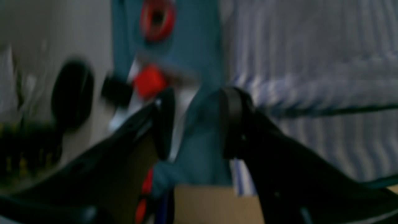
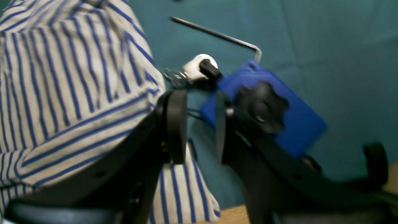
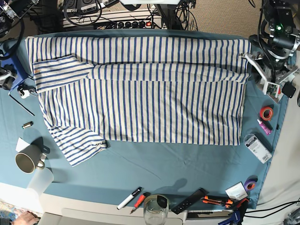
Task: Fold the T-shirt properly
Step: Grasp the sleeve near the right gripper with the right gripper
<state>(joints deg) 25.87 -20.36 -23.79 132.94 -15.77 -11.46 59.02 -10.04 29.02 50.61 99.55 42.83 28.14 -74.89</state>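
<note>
The T-shirt (image 3: pixel 140 103), white with thin blue stripes, lies spread flat across the teal table cloth (image 3: pixel 164 164). One sleeve (image 3: pixel 77 145) sticks out at the front left, and another (image 3: pixel 61 70) is folded in at the back left. My left gripper (image 1: pixel 197 121) is open beside the shirt's right edge (image 1: pixel 311 62), with only teal cloth between its fingers. My right gripper (image 2: pixel 199 127) is open too, just off the shirt's left edge (image 2: pixel 77 93), holding nothing.
A blue block (image 2: pixel 279 112) and an Allen key (image 2: pixel 217 35) lie by the right gripper. A red tape roll (image 3: pixel 266 112) and a white box (image 3: pixel 257 145) sit at the right edge. A mug (image 3: pixel 26 161), markers (image 3: pixel 129 198), a glass (image 3: pixel 155 208) and tools (image 3: pixel 218 200) line the front.
</note>
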